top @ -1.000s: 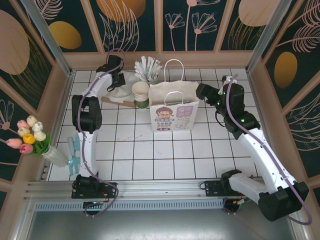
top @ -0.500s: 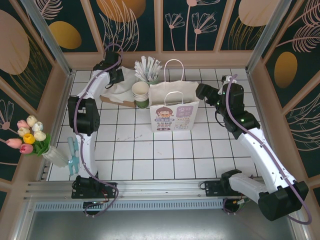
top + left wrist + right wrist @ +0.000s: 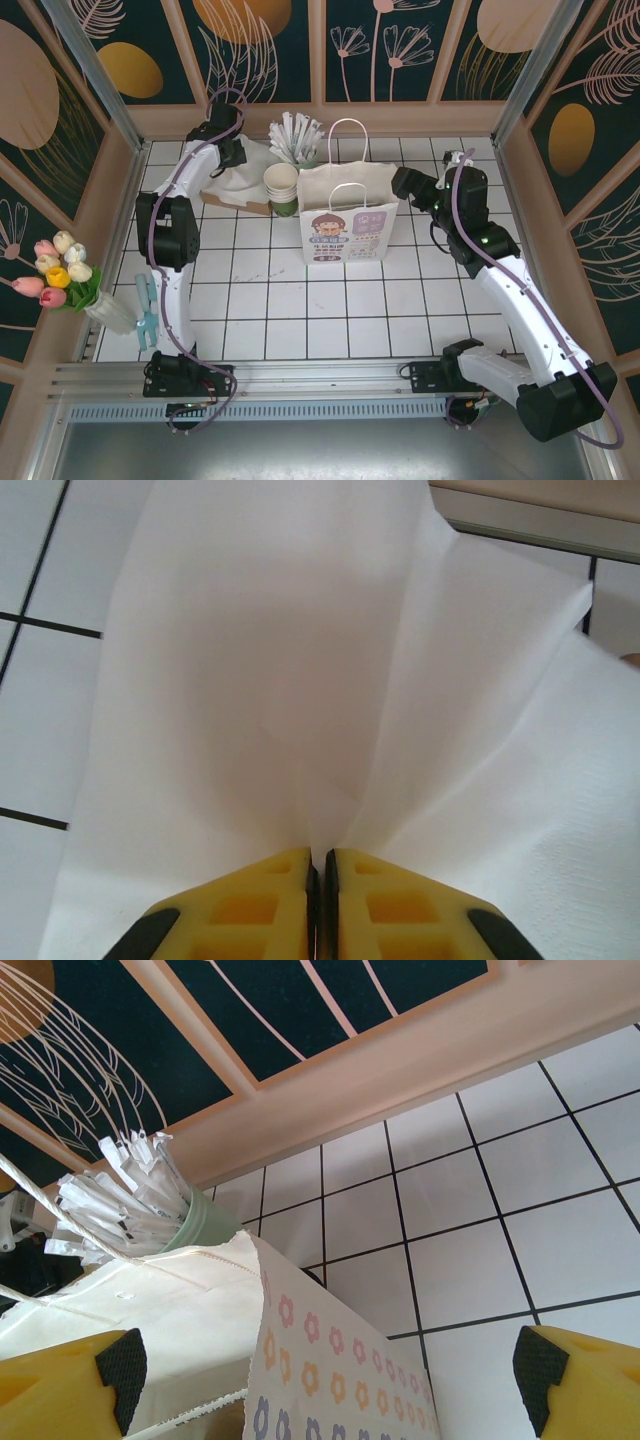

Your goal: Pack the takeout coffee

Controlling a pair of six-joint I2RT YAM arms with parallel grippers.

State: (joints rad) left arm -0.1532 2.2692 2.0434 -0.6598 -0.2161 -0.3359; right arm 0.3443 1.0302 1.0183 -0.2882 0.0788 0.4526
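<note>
1. White-tiled tabletop (image 3: 330, 310): the small dark green paper cup (image 3: 283, 205) stands, seemingly upright, just beside the left side of the white paper bag (image 3: 345, 215).
2. Left end effector (image 3: 320, 858), clamped on a white paper sheet (image 3: 300, 660), is the nearer; the cup lies bagward of it.
3. Right end effector (image 3: 325, 1370), fingers apart, sits across the bag.

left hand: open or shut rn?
Shut. In the left wrist view, the left hand has its yellow fingers pressed together, pinching a fold of the white paper sheet.

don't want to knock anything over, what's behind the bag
The straw holder stands behind the bag's far left corner, its straws showing above the rim. The bag covers the holder's base.
</note>
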